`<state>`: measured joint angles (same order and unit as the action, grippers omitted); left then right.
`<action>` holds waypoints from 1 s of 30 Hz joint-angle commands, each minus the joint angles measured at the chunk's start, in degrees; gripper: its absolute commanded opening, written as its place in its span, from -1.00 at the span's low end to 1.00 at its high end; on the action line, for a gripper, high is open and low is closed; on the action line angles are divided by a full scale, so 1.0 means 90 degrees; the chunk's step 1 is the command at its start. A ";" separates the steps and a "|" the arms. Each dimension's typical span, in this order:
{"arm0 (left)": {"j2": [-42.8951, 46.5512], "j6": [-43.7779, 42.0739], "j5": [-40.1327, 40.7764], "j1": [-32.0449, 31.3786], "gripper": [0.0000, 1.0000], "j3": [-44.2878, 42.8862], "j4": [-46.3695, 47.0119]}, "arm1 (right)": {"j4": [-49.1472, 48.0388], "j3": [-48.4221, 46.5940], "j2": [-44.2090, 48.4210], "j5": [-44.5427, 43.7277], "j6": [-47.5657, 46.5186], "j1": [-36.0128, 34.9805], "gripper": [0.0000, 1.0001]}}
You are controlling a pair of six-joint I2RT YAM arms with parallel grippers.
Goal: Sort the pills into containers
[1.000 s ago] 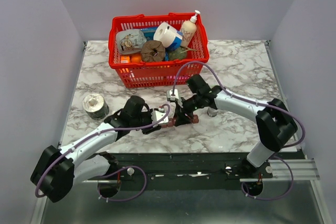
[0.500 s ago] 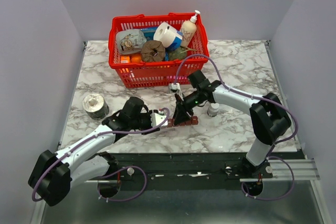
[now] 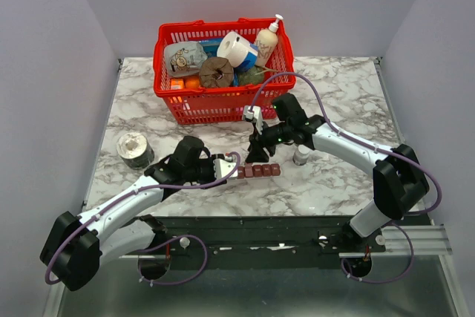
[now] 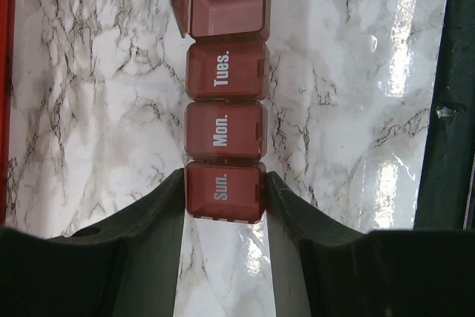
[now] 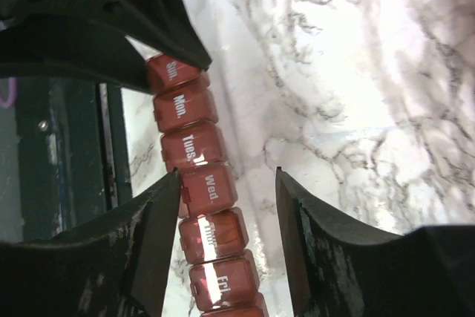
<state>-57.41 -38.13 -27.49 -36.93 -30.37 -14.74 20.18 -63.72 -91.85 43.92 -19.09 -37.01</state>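
The containers point(image 3: 257, 171) are one dark red-brown strip of day-labelled compartments held up above the marble table. My left gripper point(image 3: 231, 171) is shut on the strip's "Sun." end point(image 4: 223, 191), one finger on each side. My right gripper point(image 3: 258, 155) is open just above the middle of the strip. In the right wrist view its fingers point(image 5: 159, 213) straddle the "Wed." compartment point(image 5: 208, 188), the left one right beside it, the right one well apart. In the left wrist view the compartment after "Tues." point(image 4: 227, 12) shows no label. No loose pills are in view.
A tiny clear bottle with a grey-white cap point(image 3: 300, 157) stands just right of my right gripper. A red basket point(image 3: 223, 104) full of goods stands at the back. A silver tin point(image 3: 133, 148) sits at the left. The table's black front rail point(image 3: 282, 220) runs below the strip.
My right gripper has drawn back slightly from the strip, so more of the strip now shows, and the right arm's elbow has swung right. My left gripper still holds the "Sun." end.
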 commanded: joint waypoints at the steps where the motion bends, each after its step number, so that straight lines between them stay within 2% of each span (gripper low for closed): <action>1: 0.0002 -0.0021 -0.0227 -0.0047 -0.88 -0.0122 0.0202 | -0.0455 0.0157 0.0157 -0.1041 0.0129 0.0001 0.05; 3: 0.0002 0.0037 -0.0276 -0.0047 -0.88 -0.0131 0.0280 | -0.0495 0.0166 0.0138 -0.1324 0.0100 0.0001 -0.09; 5: -0.0008 0.0096 -0.0325 -0.0057 -0.88 -0.0131 0.0339 | -0.0514 0.0195 0.0118 -0.1423 0.0032 0.0001 -0.13; 14: -0.0057 0.0418 -0.0471 -0.0077 -0.88 -0.0073 0.0895 | -0.0446 0.0235 -0.0194 -0.1511 -0.0115 -0.0028 -0.14; 17: -0.0232 0.0448 -0.0413 -0.0106 -0.88 -0.0014 0.1062 | -0.0349 0.0196 -0.0137 -0.1589 -0.0231 -0.0028 -0.07; 20: -0.0515 0.0428 -0.0248 -0.0125 -0.88 0.0035 0.1188 | -0.0251 0.0215 0.0166 -0.1443 -0.0455 -0.0008 0.19; 21: -0.0593 0.0380 -0.0199 -0.0135 -0.88 0.0054 0.1286 | -0.0222 0.0244 0.0438 -0.1307 -0.0544 -0.0008 0.34; 24: -0.0896 0.0233 0.0046 -0.0184 -0.88 -0.0111 0.1248 | -0.0007 0.0283 0.0956 -0.1092 -0.0866 0.0050 0.55; 30: -0.1521 -0.0040 0.0465 -0.0350 -0.85 -0.0424 0.1179 | 0.0813 0.0303 0.1436 -0.0047 -0.1667 0.0626 0.65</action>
<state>-68.73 -35.77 -25.91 -38.79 -30.94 -6.37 20.58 -61.52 -81.23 35.94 -27.35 -34.61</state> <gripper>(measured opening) 0.503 0.819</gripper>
